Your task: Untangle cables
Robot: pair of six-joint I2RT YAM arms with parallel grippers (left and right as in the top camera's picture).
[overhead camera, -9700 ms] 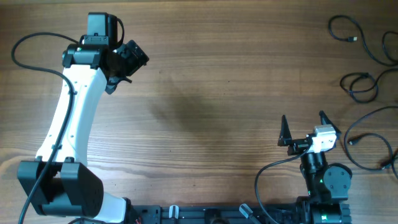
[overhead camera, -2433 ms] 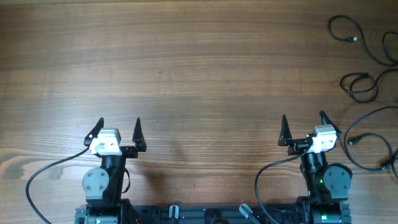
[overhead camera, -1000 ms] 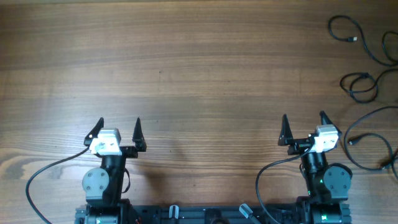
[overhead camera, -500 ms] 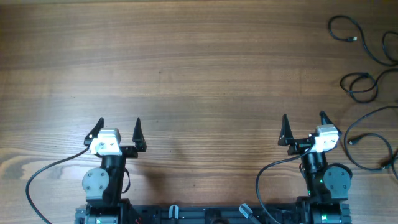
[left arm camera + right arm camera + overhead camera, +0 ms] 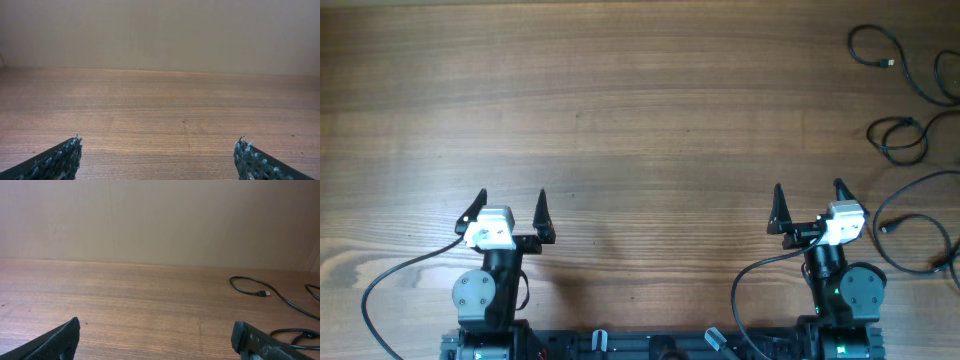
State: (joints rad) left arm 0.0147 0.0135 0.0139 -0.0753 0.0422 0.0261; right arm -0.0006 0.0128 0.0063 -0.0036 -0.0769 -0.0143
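Wood-grain tabletop (image 5: 640, 120) spans the scene, with both arms folded low at its near edge. The left pincer (image 5: 510, 197) and right pincer (image 5: 808, 190) point forward, jaws wide apart and empty. Thin black cables (image 5: 898, 123) lie in loose loops along the right edge, beyond and right of the right pincer, untouched.

A wood-grain table (image 5: 620, 110) fills the overhead view; beyond the table's far edge stands what seems a plain beige wall (image 5: 160, 30).

You have a brown wood-grain tabletop (image 5: 650, 110); thin black cables (image 5: 892, 126) lie on it in separate loose loops along its right edge, toward the far corner.
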